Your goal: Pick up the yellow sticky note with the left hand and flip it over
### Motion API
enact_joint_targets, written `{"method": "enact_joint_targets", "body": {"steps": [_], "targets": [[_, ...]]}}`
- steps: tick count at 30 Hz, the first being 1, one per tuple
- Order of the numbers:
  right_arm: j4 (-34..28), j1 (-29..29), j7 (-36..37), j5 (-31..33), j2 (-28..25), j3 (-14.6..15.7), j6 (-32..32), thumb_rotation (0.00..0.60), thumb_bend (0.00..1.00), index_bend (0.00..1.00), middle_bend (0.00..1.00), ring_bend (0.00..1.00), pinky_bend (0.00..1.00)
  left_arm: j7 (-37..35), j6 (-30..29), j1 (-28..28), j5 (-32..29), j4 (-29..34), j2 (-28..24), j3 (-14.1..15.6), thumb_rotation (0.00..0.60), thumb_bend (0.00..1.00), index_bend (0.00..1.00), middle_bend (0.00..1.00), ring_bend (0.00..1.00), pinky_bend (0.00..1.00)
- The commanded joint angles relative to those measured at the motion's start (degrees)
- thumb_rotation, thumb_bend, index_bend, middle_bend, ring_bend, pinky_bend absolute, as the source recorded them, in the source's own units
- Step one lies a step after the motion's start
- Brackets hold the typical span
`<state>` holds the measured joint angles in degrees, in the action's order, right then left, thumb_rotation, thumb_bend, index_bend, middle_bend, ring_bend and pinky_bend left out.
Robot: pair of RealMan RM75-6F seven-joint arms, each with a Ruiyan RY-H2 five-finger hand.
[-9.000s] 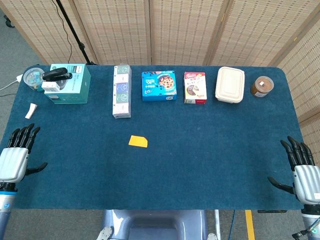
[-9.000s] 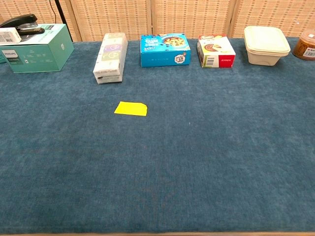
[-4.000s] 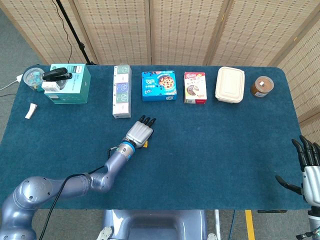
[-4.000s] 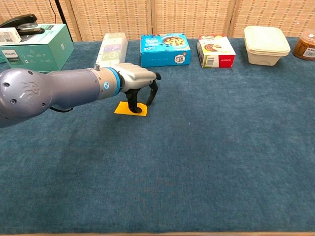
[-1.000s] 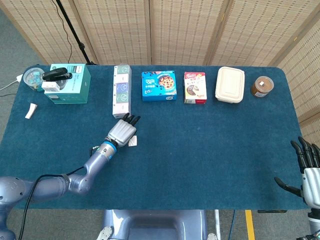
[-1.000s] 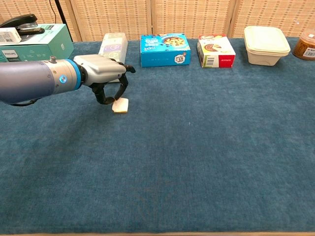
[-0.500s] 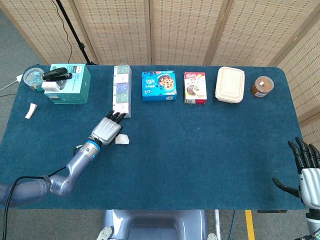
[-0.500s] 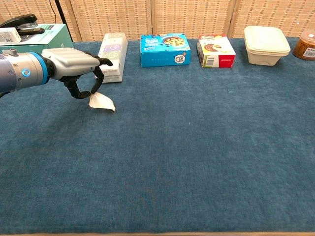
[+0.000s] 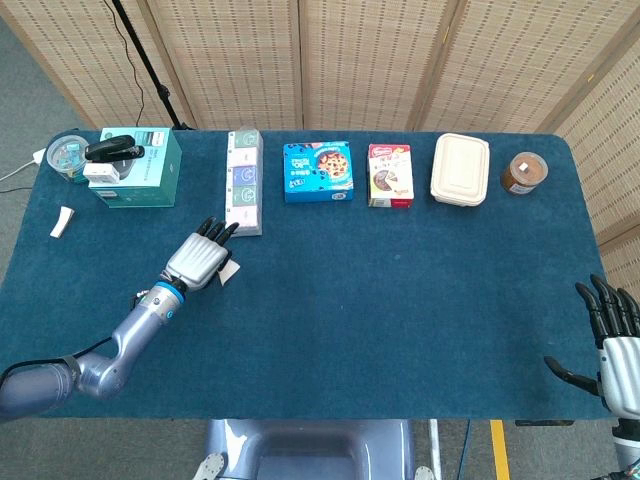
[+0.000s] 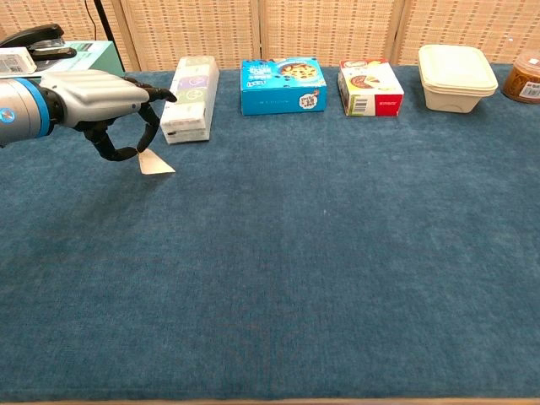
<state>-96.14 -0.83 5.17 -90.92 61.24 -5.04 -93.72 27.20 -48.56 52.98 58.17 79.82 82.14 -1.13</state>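
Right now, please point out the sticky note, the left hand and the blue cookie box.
sticky note (image 10: 155,164), chest view, its pale visible face.
left hand (image 10: 99,99), chest view, back of the hand.
blue cookie box (image 10: 283,85), chest view, its top face.

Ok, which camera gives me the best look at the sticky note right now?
The chest view: the sticky note hangs from the left robot hand, pale side showing, clear of the fingers. In the head view the note is only a sliver beside the hand.

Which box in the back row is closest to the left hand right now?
The long white box, leftmost of the three middle boxes; the left hand hovers just before its near end.
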Motion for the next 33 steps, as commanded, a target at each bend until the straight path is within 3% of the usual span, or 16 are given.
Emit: {"method": "enact_joint_targets", "body": {"steps": [1,7,9,14,17,26,29,33], "targets": [[-0.03,0.04,0.05,0.01,-0.04,0.00,-0.06,0.600,0.00,0.00,0.00,0.00,0.00,-0.76,0.12,-0.20,0.76,0.04,0.35,-0.37,0.600,0.45,0.63,0.00,0.00,0.00],[-0.03,0.11,0.18,-0.01,-0.13,-0.02,-0.22,0.600,0.00,0.00,0.00,0.00,0.00,-3.13,-0.62,-0.95,3.58,0.64,0.37,-1.09,0.600,0.44,0.60,0.00,0.00,0.00],[-0.02,0.14,0.20,0.03,-0.15,-0.05,-0.27,0.600,0.00,0.00,0.00,0.00,0.00,-4.21,-1.90,-1.66,5.14,1.35,-0.16,-1.30,0.600,0.41,0.53,0.00,0.00,0.00],[-0.13,0.12,0.14,-0.08,-0.19,0.05,-0.18,0.600,0.00,0.00,0.00,0.00,0.00,-7.53,-3.66,-3.28,8.54,3.02,-1.58,-1.20,0.600,0.12,0.10,0.00,0.00,0.00],[-0.22,0.14,0.13,-0.25,-0.20,0.15,-0.19,0.600,0.00,0.00,0.00,0.00,0.00,-9.81,-5.53,-4.82,11.02,4.12,-2.78,-0.84,0.600,0.04,0.00,0.00,0.00,0.00],[-0.44,0.29,0.09,-0.89,-0.23,0.35,-0.62,0.600,0.00,0.00,0.00,0.00,0.00,-17.49,-13.65,-11.11,18.09,6.78,-7.13,0.78,0.600,0.00,0.00,0.00,0.00,0.00],[-0.38,0.29,-0.05,-1.62,-0.21,0.61,-0.79,0.600,0.00,0.00,0.00,0.00,0.00,-20.62,-20.74,-17.27,19.48,8.82,-11.42,2.66,0.600,0.00,0.00,0.00,0.00,0.00],[0.16,0.10,-0.45,-2.00,-0.03,0.70,-0.64,0.600,0.00,0.00,0.00,0.00,0.00,-23.59,-25.84,-22.49,20.16,9.43,-14.06,3.98,0.600,0.00,0.00,0.00,0.00,0.00]]}}
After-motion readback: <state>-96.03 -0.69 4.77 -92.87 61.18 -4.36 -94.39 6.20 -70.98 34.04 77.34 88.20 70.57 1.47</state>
